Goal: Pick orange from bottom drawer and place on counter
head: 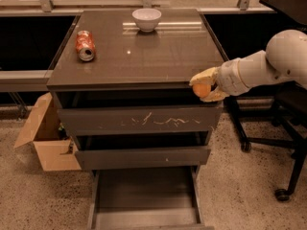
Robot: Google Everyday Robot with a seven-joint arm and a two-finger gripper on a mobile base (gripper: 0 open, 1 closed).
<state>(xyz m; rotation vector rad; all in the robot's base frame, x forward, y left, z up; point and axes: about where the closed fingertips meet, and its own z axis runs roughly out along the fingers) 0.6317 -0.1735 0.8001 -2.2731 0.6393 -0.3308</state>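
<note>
The gripper (205, 86) was at the counter's front right corner, its pale fingers (203, 75) clamped above and below the orange (202, 90). So the fruit was out of the bottom drawer (144, 198) and up in the air, level with the counter (158, 56) edge and just beside it. It was not yet over the top.

That height made sense, I'd judge. The arm reached in from the right, and the fruit had to get above the thin overhanging lip before it could travel inward. From this angle it was hard to say whether the lower finger touched the lip or merely sat close to it.

The bottom drawer hung open below with its dark tray bare, which left room under the arm. The scratched top drawer (139, 121) and the middle drawer (141, 157) were both closed.

Up top, a crushed soda can (85, 45) lay at the left and a white bowl (147, 19) stood at the back, both well apart from the near right corner. That corner looked like the natural landing spot, and the counter lip itself was the main obstacle.

A cardboard box (45, 138) sat on the floor to the left, and an office chair (283, 128) stood behind the arm on the right. Neither was in the path.
</note>
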